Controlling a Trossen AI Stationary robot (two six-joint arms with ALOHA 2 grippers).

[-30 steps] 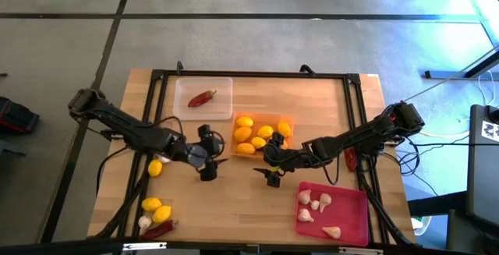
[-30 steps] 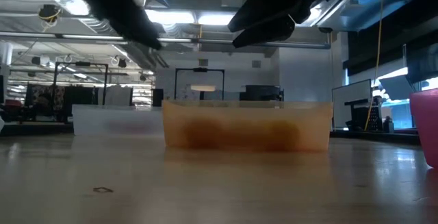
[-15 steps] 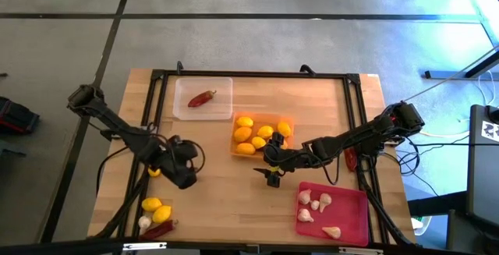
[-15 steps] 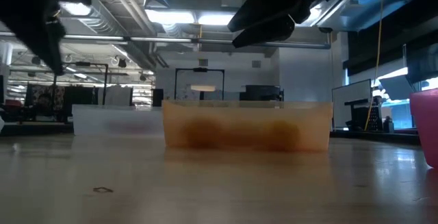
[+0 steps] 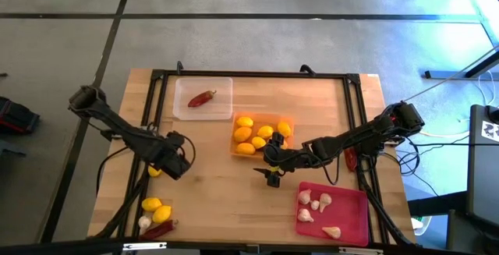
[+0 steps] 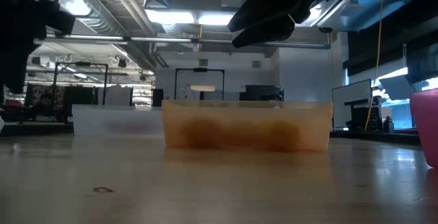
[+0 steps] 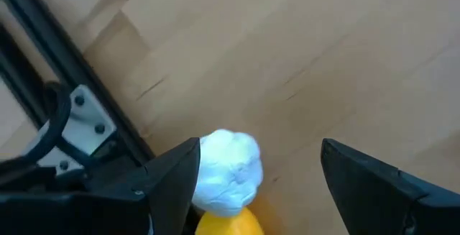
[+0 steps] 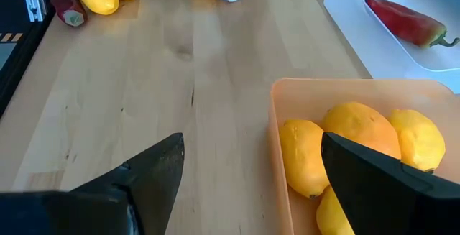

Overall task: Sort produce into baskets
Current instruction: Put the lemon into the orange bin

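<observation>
Overall, a pale wooden bench (image 5: pixel 226 193) with visible plank grain is bordered by a black metal frame (image 5: pixel 249 75). Three shallow rectangular plastic trays are placed on it. The clear tray (image 5: pixel 203 97) is set toward the far edge and left of centre, and one dark red, elongated chili pepper (image 5: pixel 202 97) is contained in it. The orange tray (image 5: pixel 263 135) is located near the bench centre, and several smooth yellow oval lemons (image 5: pixel 244 134) are held in it. The red-pink tray (image 5: pixel 331 212) is positioned at the near right corner, and whitish, lumpy garlic bulbs (image 5: pixel 315 202) are held in it.

The left gripper (image 5: pixel 176 157) is held over the left edge of the bench with its fingers partly open and empty; a garlic bulb (image 7: pixel 228 168) touching a lemon (image 7: pixel 228 223) is seen below it. The right gripper (image 5: pixel 270 175) is held beside the near edge of the orange tray, its fingers wide apart and empty.

At the near left corner, two loose lemons (image 5: pixel 156 208), a garlic bulb (image 5: pixel 145 222) and a chili pepper (image 5: pixel 159 229) are grouped together.
</observation>
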